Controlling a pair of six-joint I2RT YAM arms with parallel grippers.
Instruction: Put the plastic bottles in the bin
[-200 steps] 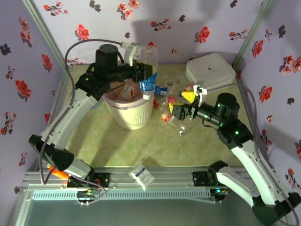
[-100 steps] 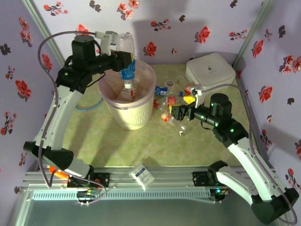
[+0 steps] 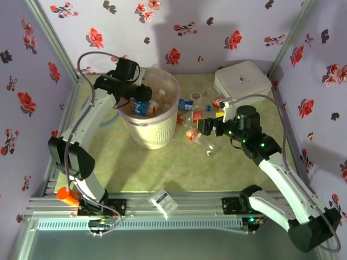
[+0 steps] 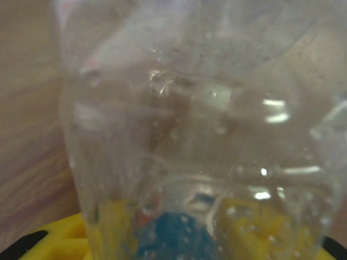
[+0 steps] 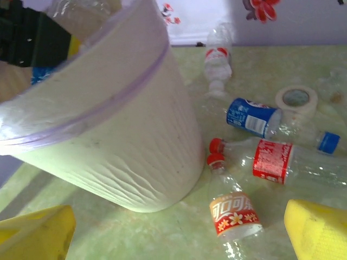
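Note:
The white ribbed bin (image 3: 156, 136) with a pinkish liner stands at the table's middle left. My left gripper (image 3: 136, 102) reaches inside its mouth, shut on a clear plastic bottle (image 4: 195, 135) with a blue label (image 3: 142, 107); the yellow fingers (image 4: 65, 238) show behind the plastic. Right of the bin, my right gripper (image 3: 201, 128) hangs open with its yellow fingertips (image 5: 317, 233) wide apart. Below it lies a red-capped bottle (image 5: 230, 208). A red-labelled bottle (image 5: 276, 160), a blue-labelled one (image 5: 252, 116) and a farther clear one (image 5: 217, 59) lie beyond. The bin's wall (image 5: 124, 135) is close on the left.
A flat white rounded box (image 3: 242, 79) sits at the back right. A tape roll (image 5: 295, 97) lies among the bottles. A small white-blue packet (image 3: 164, 200) rests at the near edge. Flowered walls enclose the table on three sides.
My left arm swung the blue-labelled bottle left over the bin, then lowered it into the bin's mouth. The right gripper stayed open and moved lower.

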